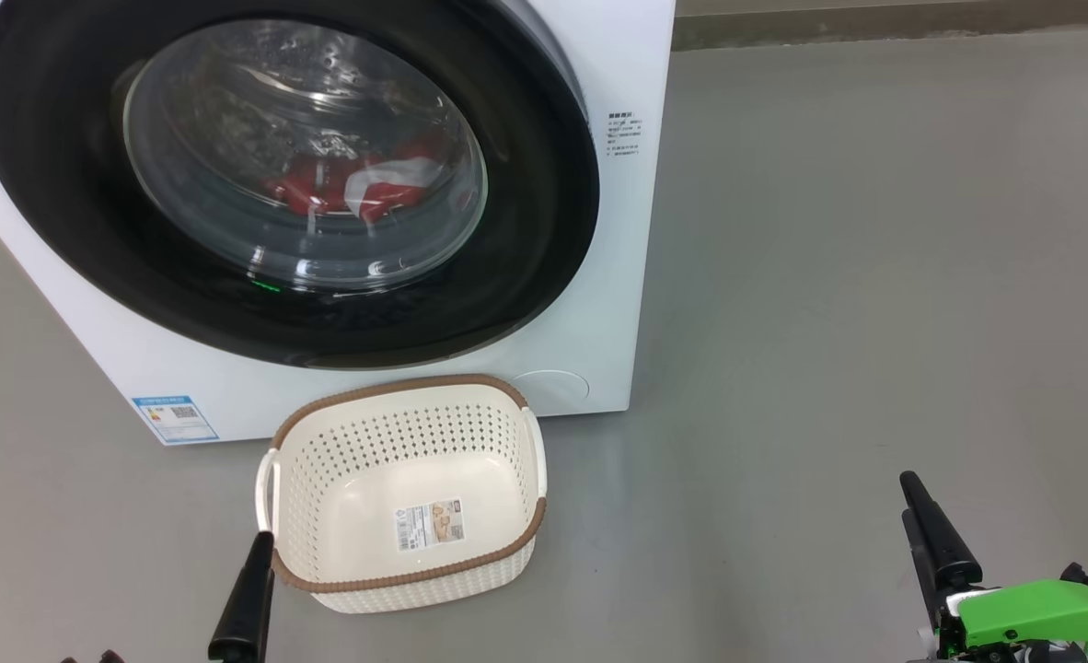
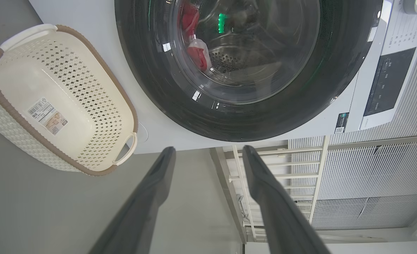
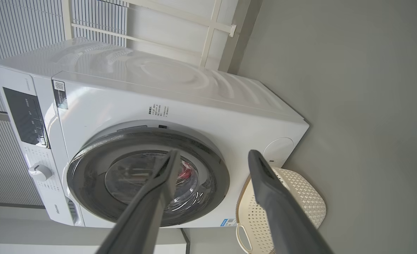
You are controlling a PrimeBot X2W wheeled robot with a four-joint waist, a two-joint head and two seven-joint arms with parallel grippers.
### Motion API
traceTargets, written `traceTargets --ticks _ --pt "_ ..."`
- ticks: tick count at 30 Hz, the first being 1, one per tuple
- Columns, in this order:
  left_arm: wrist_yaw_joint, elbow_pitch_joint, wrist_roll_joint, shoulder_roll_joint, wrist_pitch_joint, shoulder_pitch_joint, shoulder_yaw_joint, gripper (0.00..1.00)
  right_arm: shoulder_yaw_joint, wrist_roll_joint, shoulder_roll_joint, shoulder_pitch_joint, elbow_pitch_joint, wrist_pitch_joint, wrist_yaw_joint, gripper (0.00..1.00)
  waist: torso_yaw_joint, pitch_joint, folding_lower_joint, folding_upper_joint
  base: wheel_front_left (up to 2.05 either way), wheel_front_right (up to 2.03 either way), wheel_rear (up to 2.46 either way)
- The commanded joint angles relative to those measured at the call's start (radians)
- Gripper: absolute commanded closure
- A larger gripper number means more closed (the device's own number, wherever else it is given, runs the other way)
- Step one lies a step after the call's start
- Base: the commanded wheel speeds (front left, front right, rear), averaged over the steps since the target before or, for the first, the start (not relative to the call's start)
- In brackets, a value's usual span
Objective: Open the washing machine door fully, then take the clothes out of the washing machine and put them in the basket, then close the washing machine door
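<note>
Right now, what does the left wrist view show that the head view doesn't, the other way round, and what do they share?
The left wrist view adds the control panel on the washing machine, a slatted wall beyond it, and the left pincer with both fingers spread. The head view adds the blue label at the machine's lower corner and a small printed notice beside the door. Shared: the washing machine door shut, red clothes behind its glass, and the empty basket in front.
</note>
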Motion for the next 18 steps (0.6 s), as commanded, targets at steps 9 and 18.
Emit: traceTargets --ticks 9,18 --pt "-0.002 -0.046 0.169 0.019 -0.034 -0.007 0.009 0.00 0.018 -0.132 -0.023 -0.010 -0.033 -0.035 0.004 0.00 0.000 0.004 -0.0001 0.0000 0.00 0.00 0.00" --pt "0.001 -0.063 0.344 0.018 -0.064 -0.001 0.006 0.00 0.040 -0.275 -0.030 -0.009 -0.034 -0.065 0.005 0.00 -0.002 0.008 -0.0001 0.0000 0.00 0.00 0.00"
